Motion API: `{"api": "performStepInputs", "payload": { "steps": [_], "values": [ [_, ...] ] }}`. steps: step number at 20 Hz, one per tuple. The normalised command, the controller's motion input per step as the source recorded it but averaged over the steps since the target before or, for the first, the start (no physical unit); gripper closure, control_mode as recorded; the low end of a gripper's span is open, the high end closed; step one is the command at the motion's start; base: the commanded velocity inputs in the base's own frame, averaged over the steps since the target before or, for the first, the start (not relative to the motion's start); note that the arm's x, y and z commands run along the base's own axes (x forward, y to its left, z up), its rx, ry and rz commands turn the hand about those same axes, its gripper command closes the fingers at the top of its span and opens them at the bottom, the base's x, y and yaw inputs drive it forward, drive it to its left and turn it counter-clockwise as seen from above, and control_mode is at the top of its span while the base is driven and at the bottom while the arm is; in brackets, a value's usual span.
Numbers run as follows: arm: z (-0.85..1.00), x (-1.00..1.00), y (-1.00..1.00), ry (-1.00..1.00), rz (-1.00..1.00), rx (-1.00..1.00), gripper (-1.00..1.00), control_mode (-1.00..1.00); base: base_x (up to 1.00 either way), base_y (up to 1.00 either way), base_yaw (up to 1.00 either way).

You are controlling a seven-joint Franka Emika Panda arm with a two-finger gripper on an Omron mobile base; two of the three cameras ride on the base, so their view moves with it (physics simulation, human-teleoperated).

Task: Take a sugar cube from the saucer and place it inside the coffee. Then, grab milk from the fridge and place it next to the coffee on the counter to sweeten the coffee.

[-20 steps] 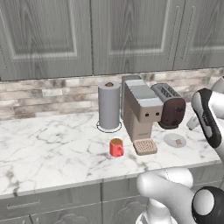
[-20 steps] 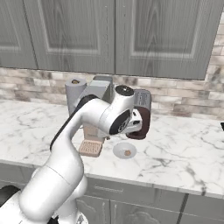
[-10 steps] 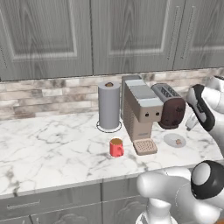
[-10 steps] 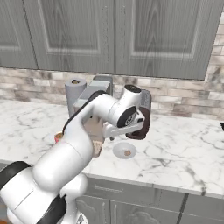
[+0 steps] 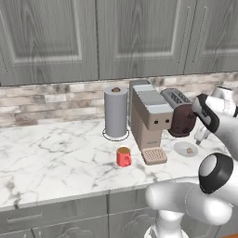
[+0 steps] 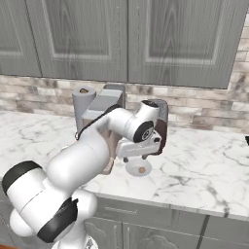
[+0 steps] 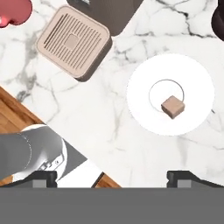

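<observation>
Sugar cube point(image 7: 173, 106) sits near the middle of the saucer point(image 7: 144, 113) on the counter point(image 5: 56, 158), beside the coffee machine point(image 5: 148, 116). Since a moment ago the arm has swung farther over the saucer. The gripper point(image 7: 111, 175) hangs above, jaws wide and empty, the cube ahead of its right fingertip, turned cornerwise, no long axis.

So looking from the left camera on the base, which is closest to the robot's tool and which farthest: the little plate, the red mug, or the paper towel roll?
1. The saucer, on the counter just below the open tool, right of the coffee machine.
2. The red mug, left of the machine, near the front edge.
3. The paper towel roll, farther left, back by the wall.
</observation>
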Motion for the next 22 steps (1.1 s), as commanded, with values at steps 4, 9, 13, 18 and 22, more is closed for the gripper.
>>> {"api": "performStepInputs", "payload": {
  "steps": [4, 9, 13, 18, 22],
  "values": [
    [-0.28, 0.04, 0.0, 0.0, 0.0, 0.0, -1.0, -1.0, 0.0, 0.0, 0.0],
    [-0.32, 0.12, 0.0, 0.0, 0.0, -0.04, -1.0, -1.0, 0.0, 0.0, 0.0],
    [-0.3, 0.22, -0.01, 0.0, 0.0, -0.09, -1.0, -1.0, 0.0, 0.0, 0.0],
    [-0.3, 0.08, 0.0, 0.0, 0.0, -0.08, -1.0, -1.0, 0.0, 0.0, 0.0],
    [-0.26, 0.06, -0.03, 0.0, 0.0, -0.01, -1.0, -1.0, 0.0, 0.0, 0.0]
  ]
}}
